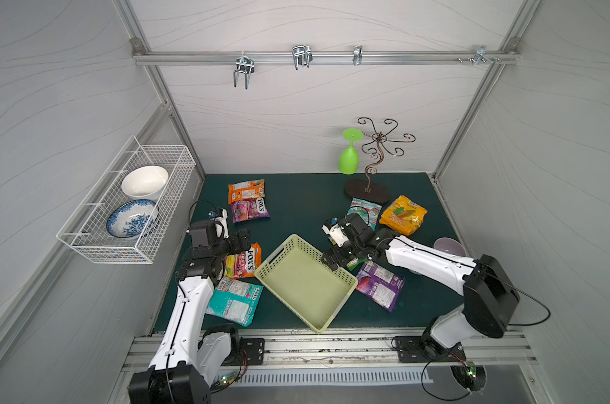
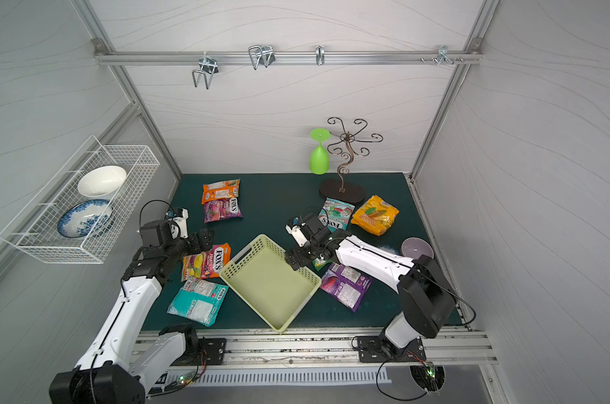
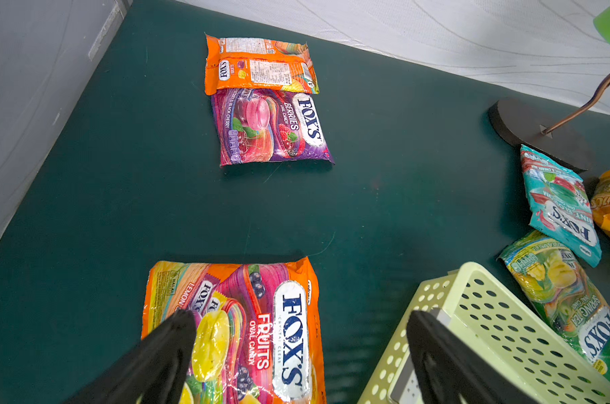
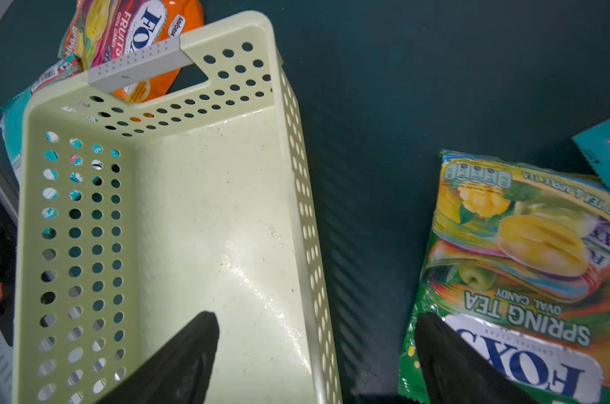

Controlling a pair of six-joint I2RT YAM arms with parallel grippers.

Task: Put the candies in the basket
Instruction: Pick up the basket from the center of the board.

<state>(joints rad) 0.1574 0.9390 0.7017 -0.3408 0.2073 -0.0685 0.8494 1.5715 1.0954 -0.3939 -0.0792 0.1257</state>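
The pale yellow-green basket (image 1: 303, 286) lies empty mid-table. Candies lie around it: orange (image 1: 246, 190) and purple-pink (image 1: 250, 210) packets at the back left, an orange Fruits packet (image 1: 242, 260) and a teal one (image 1: 235, 302) to its left, and a purple one (image 1: 380, 285), a green Spring Tea one (image 4: 527, 266), a teal mint one (image 1: 364, 210) and a yellow one (image 1: 403, 214) to its right. My left gripper (image 3: 301, 318) hangs open over the Fruits packet (image 3: 247, 332) and the basket's corner. My right gripper (image 4: 317, 319) is open and straddles the basket's side wall (image 4: 310, 245), one finger over the Spring Tea packet.
A white wire basket (image 1: 132, 210) holding two bowls hangs on the left wall. A green goblet (image 1: 349, 154) and a curly metal stand (image 1: 370, 190) are at the back. A lilac bowl (image 1: 448, 246) sits at the right edge behind my right arm.
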